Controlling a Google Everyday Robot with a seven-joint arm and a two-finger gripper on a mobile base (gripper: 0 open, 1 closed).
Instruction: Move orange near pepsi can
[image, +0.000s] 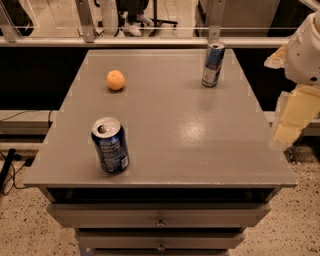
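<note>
Grey and faintly glossy, the table (210, 145) sits over knobbed drawers (160, 216). A round, matte orange (115, 80) rests far left, well apart from the blue pepsi can (110, 145) upright at the near left, with bare tabletop between them. A slim can (213, 64) stands far right. The gripper (291, 119) hangs off the right edge, away from all three (open).

The table (200, 135) held one pepsi can (110, 146), one slim can (213, 65) and one orange (115, 80); one gripper (292, 117) hung beside the table's right edge.
</note>
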